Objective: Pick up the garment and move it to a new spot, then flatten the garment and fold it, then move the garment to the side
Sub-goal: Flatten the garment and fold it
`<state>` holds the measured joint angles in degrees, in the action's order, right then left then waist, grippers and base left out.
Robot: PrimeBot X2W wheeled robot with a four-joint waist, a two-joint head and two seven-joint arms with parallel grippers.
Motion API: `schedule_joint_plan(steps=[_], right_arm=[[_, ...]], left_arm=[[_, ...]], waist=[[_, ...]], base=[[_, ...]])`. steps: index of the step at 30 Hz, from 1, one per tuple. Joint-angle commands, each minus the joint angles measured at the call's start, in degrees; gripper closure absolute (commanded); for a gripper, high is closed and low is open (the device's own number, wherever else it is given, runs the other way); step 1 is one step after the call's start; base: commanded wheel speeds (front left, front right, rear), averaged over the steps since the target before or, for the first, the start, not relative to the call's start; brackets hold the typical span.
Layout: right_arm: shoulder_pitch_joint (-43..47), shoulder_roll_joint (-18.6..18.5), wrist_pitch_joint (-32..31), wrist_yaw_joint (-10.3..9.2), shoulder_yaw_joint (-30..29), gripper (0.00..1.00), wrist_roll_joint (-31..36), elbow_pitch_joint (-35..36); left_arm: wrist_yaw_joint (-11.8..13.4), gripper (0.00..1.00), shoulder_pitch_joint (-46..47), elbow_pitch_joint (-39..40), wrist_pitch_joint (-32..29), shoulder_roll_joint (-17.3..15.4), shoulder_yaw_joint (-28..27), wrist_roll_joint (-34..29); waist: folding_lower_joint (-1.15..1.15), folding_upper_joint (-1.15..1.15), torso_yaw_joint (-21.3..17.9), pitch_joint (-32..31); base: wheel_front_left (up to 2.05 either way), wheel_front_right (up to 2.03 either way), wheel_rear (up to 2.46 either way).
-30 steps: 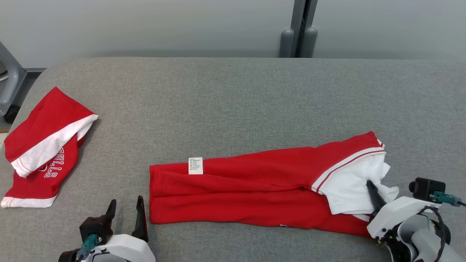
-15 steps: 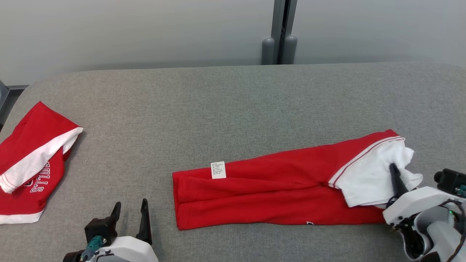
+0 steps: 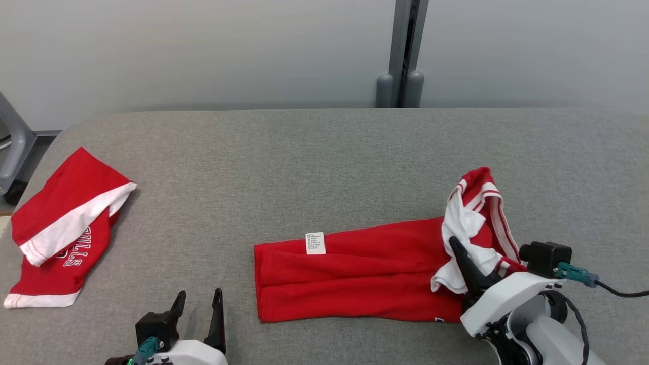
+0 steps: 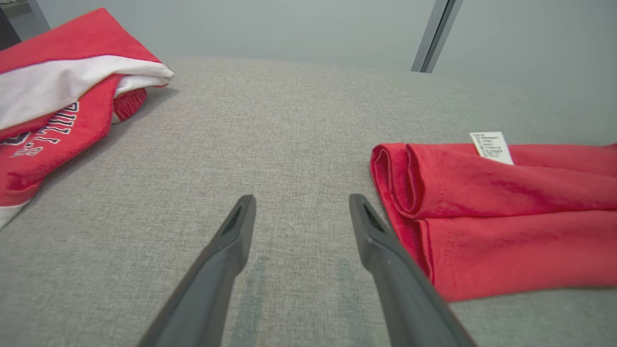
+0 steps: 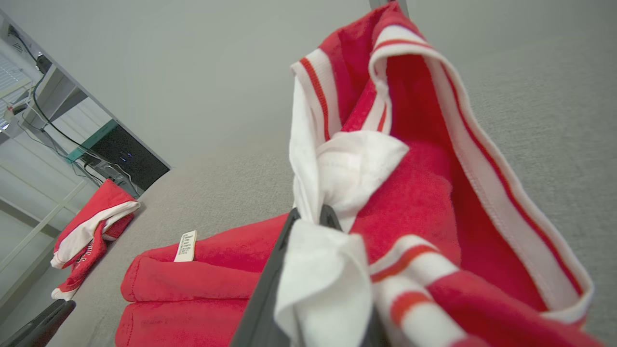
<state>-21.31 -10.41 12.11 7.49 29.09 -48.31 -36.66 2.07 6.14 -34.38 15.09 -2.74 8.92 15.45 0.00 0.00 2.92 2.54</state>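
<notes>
Garment (image 3: 355,274) end in right gripper (image 3: 456,248)

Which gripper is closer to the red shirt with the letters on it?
Left. The left gripper is open beside the lettered shirt, apart from it; the right gripper is far across, shut on the other garment.

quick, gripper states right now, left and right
left gripper: open, holding nothing.
right gripper: shut on the garment, pinching the white fabric at its end.
</notes>
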Motion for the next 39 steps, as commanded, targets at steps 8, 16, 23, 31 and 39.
schedule_joint_plan(steps=[8,16,23,31,39], right_arm=[[-0.49,1.36,-1.71,0.0,6.26,1.0,-1.8,3.13],[-3.7,3.99,-2.31,0.0,11.88,1.0,-2.4,1.72],[-6.37,5.73,-1.64,0.0,15.37,1.0,-2.8,-1.39],[-9.82,6.95,1.85,0.0,16.42,0.0,-3.17,-4.57],[-8.58,4.8,3.08,0.0,0.51,0.0,7.59,-3.89]], left_arm=[[0.25,0.0,-0.8,-0.17,0.08,-0.31,1.53,0.18],[0.24,0.0,0.14,-0.43,0.09,-0.29,3.75,0.63],[0.4,0.0,0.57,-0.49,0.09,-0.3,5.66,1.31],[1.26,0.0,0.75,-0.03,0.09,-0.28,6.16,2.11],[2.1,0.0,1.35,1.18,0.09,-0.3,5.22,1.18]], waist=[[0.0,0.0,4.62,-0.77],[0.0,0.0,10.47,-0.52],[0.0,0.0,13.96,-0.02],[0.0,0.0,14.29,0.58],[0.0,0.0,9.71,0.92]], base=[[0.0,0.0,0.0],[0.0,0.0,0.0],[0.0,0.0,0.0],[0.0,0.0,0.0],[0.0,0.0,0.0]])
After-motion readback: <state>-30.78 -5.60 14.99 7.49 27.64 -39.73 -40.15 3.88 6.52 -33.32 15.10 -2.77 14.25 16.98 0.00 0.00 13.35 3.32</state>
